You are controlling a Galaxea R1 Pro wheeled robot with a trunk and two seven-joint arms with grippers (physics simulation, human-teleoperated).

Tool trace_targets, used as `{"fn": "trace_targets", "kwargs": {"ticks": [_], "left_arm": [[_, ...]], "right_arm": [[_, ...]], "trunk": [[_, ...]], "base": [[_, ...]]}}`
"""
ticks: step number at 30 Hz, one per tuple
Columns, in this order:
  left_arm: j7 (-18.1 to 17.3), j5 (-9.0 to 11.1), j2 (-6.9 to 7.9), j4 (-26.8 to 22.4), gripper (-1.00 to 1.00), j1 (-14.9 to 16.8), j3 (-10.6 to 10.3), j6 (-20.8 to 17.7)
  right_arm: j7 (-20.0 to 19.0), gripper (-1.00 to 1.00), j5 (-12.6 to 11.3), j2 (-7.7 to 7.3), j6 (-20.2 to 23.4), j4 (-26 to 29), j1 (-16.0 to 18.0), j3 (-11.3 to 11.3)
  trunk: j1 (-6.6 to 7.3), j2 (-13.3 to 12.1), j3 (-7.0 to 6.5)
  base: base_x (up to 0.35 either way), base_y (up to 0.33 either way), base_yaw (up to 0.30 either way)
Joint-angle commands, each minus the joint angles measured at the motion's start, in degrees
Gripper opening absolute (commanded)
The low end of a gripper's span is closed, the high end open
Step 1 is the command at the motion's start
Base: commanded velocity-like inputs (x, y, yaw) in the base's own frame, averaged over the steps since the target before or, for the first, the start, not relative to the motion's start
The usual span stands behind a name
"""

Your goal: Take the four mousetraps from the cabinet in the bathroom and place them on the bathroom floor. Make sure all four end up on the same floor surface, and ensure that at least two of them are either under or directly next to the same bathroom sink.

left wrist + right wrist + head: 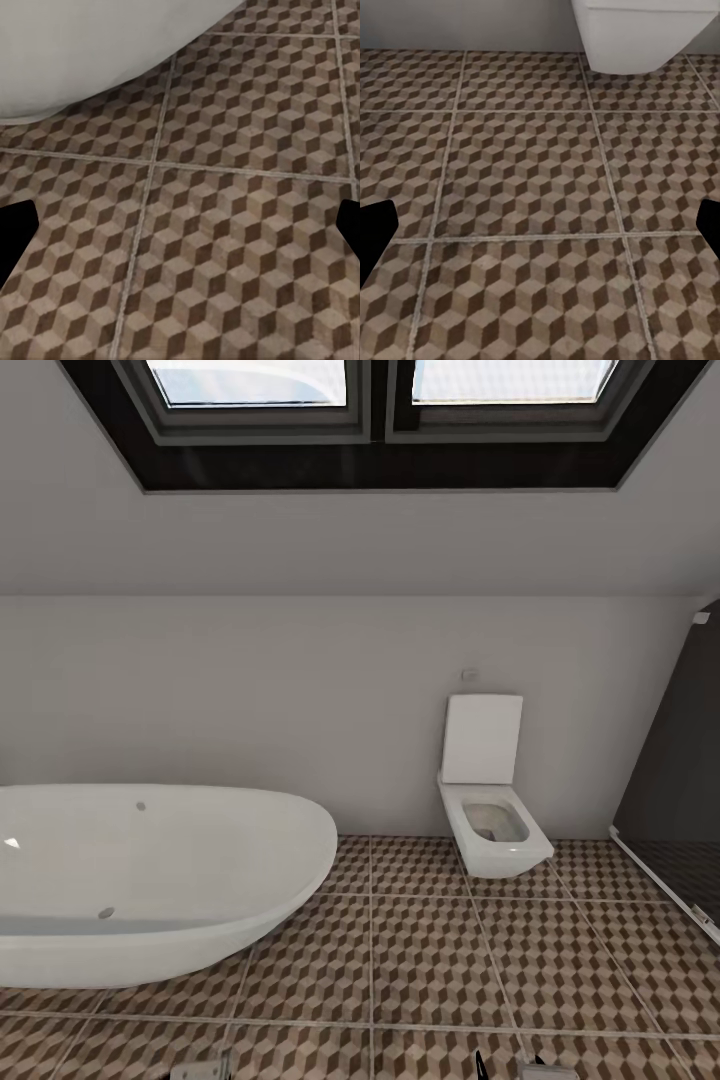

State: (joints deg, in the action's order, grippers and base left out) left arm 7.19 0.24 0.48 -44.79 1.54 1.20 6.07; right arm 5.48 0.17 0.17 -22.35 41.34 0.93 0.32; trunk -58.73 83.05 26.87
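Both grippers hang open and empty over the bathroom floor [430,960], between bathtub [150,880] and toilet [495,830].

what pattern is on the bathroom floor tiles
A brown-and-beige 3D cube pattern with light grout lines on the bathroom floor, clearest in the right wrist view.

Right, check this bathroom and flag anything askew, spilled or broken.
Nothing stands out. The bathtub sits level on the bathroom floor, the toilet hangs square against the wall with its lid up, and the tiles show no spill or crack. Both pairs of fingers are spread apart with nothing between them.
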Motion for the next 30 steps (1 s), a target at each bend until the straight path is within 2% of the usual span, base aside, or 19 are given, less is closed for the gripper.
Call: {"fn": "trace_targets", "kwargs": {"ticks": [1,11,30], "left_arm": [[0.2,0.0,0.00,0.1,1.00,0.0,-0.1,0.2],[0.2,0.0,-0.04,0.4,1.00,0.0,-0.1,0.2],[0.2,0.0,-0.13,0.9,1.00,0.0,-0.1,0.2]], "right_arm": [[0.2,1.00,0.0,0.01,-0.2,0.0,0.0,0.0],[-0.1,1.00,0.0,0.01,-0.1,0.0,0.0,0.1],[-0.1,1.00,0.0,0.01,-0.1,0.0,0.0,0.1]], "trunk": [[0.00,0.0,0.06],[0.00,0.0,0.06],[0.00,0.0,0.06]], "base": [[0.000,0.000,0.000],[0.000,0.000,-0.087],[0.000,0.000,-0.273]]}}
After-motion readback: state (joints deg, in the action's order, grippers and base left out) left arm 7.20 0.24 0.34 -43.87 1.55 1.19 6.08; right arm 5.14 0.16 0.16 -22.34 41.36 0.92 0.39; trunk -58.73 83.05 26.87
